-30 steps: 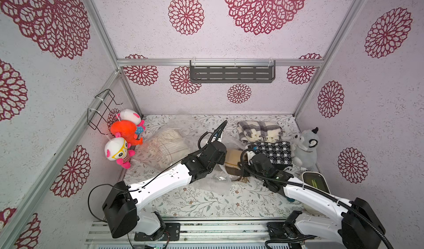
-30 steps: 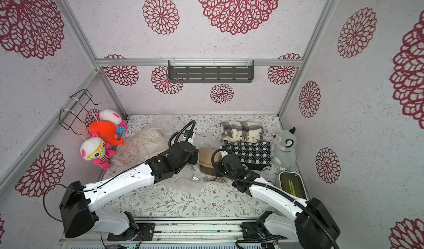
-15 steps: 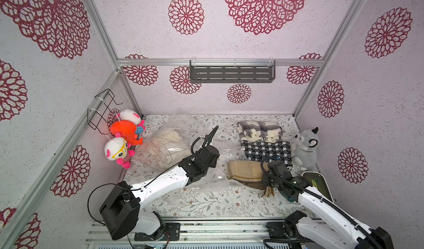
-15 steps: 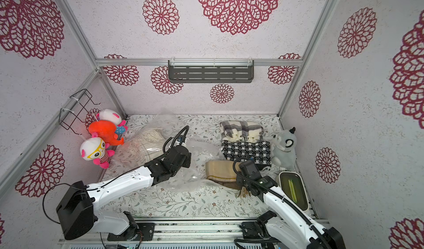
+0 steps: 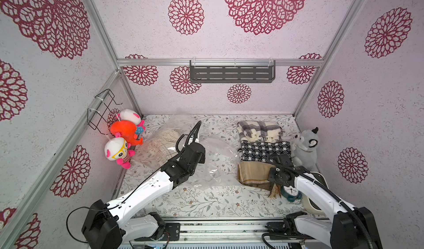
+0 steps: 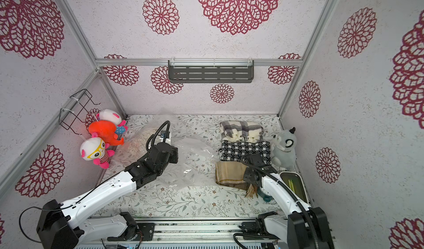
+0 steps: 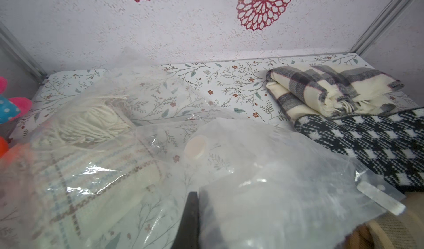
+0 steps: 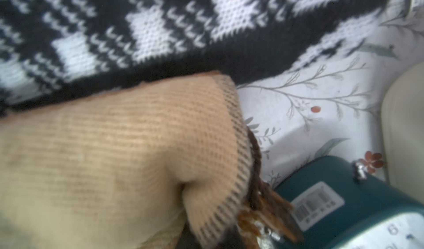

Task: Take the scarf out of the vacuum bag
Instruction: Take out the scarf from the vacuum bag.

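The vacuum bag (image 5: pixel 219 167) (image 6: pixel 195 167), clear and crinkly, lies slack mid-table. My left gripper (image 5: pixel 200 158) (image 6: pixel 172 156) is shut on its plastic; in the left wrist view the bag (image 7: pixel 286 179) drapes over one dark finger (image 7: pixel 191 218), and a round white valve cap (image 7: pixel 195 148) shows. The tan scarf (image 5: pixel 252 173) (image 6: pixel 229 173) lies outside the bag at the front right. My right gripper (image 5: pixel 274 179) (image 6: pixel 250 178) is shut on its fringed end, and the scarf (image 8: pixel 114 156) folds over the jaws in the right wrist view.
A second clear bag with a cream scarf (image 5: pixel 165 142) (image 7: pixel 91 167) lies back left. A grey plaid scarf (image 5: pixel 259 131) and a black-and-white one (image 5: pixel 263 150) lie back right, beside a grey plush (image 5: pixel 305 147). A teal clock (image 5: pixel 290 191) and a white case (image 5: pixel 316 204) sit front right.
My right gripper has drawn the tan scarf rightward out of the bag to the front right. The left gripper, still holding the plastic, has shifted a little left.
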